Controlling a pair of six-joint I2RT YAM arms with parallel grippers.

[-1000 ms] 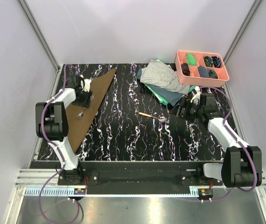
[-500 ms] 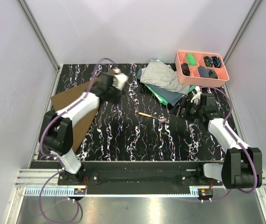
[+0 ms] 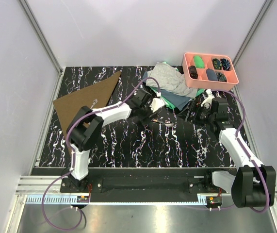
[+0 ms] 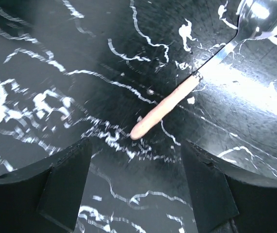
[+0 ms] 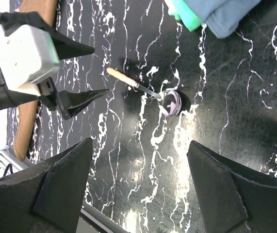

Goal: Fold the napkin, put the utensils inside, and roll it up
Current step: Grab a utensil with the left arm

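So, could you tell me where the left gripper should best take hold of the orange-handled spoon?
Probably the orange handle, from straight above, jaws spanning its width. The spoon lies flat on the table, and the handle is thicker than the thin metal neck. The open left gripper hangs by its tip.

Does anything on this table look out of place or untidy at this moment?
The orange-handled spoon lies alone on the table, apart from the folded brown napkin at the left. The grey, green and blue cloths lie in a crumpled heap beside the pink tray. Nothing looks spilled or broken.
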